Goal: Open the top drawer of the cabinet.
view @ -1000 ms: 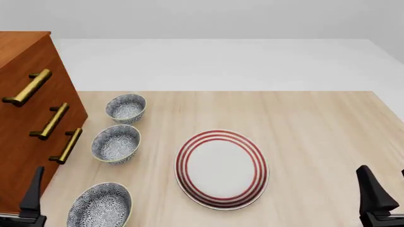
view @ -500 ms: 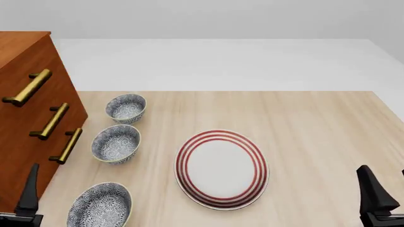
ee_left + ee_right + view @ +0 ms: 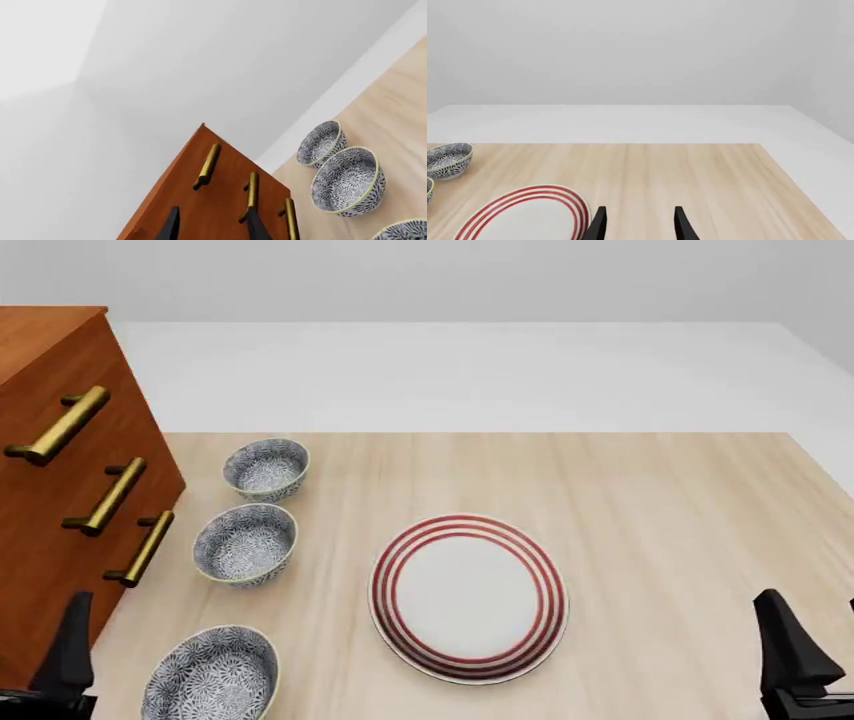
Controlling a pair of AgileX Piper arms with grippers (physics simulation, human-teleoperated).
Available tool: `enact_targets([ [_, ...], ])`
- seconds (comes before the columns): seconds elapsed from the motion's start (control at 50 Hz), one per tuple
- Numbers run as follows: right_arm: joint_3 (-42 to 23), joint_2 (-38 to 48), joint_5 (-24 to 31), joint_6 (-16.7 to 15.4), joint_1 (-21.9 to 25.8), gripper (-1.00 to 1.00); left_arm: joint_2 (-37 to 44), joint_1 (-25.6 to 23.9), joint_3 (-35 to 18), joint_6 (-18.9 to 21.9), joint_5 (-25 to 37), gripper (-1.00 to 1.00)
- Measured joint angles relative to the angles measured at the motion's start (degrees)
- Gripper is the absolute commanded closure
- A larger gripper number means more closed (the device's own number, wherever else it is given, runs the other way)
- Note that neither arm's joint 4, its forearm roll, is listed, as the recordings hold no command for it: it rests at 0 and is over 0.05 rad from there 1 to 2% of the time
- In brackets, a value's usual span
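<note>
There is 1 cabinet (image 3: 60, 500), big and red-brown, on the far left of the counter (image 3: 667, 520). It has 3 drawers w/ 3 gold bar handles, one on each. The top drawer (image 3: 67, 390) is the highest one, and its handle (image 3: 59, 425) sits above the other two; all 3 drawers look pushed in. There are 3 blue-and-white bowls in a row just right of the cabinet: the far bowl (image 3: 266, 468), the middle bowl (image 3: 246, 543) and the near bowl (image 3: 211, 675). None of them touch the cabinet. There is 1 plate (image 3: 469, 597) w/ red rings, in the middle of the counter, apart from the bowls. There are 2 arms. The left gripper (image 3: 212, 225) is low at the near left, in front of the cabinet's near part, well below the top handle. In the left wrist view its jaws are spread apart w/ nothing between them, and the cabinet front fills the space ahead. The right gripper (image 3: 639, 225) is at the near right, well apart from the cabinet; its jaws are spread too and hold nothing, w/ bare counter ahead and the plate's edge just beside them. The bowls stand near the drawers' fronts, right of the handles.
</note>
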Motion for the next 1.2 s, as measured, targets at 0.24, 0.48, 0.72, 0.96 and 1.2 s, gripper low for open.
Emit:
enact_targets([
  [0.24,0.0,0.0,0.0,0.0,0.0,-1.00,5.8,0.7,0.3,5.3,-6.3,-1.00],
  [0.48,0.0,0.0,0.0,0.0,0.0,-1.00,14.5,1.3,0.3,9.7,-15.5,-1.00],
  [0.72,0.0,0.0,0.0,0.0,0.0,-1.00,21.9,1.7,0.0,14.4,-22.6,-1.00],
  [0.96,0.0,0.0,0.0,0.0,0.0,-1.00,25.9,2.2,-0.1,18.4,-25.5,-1.00],
  [1.2,0.0,0.0,0.0,0.0,0.0,-1.00,28.9,3.2,-0.7,21.4,-27.5,-1.00],
])
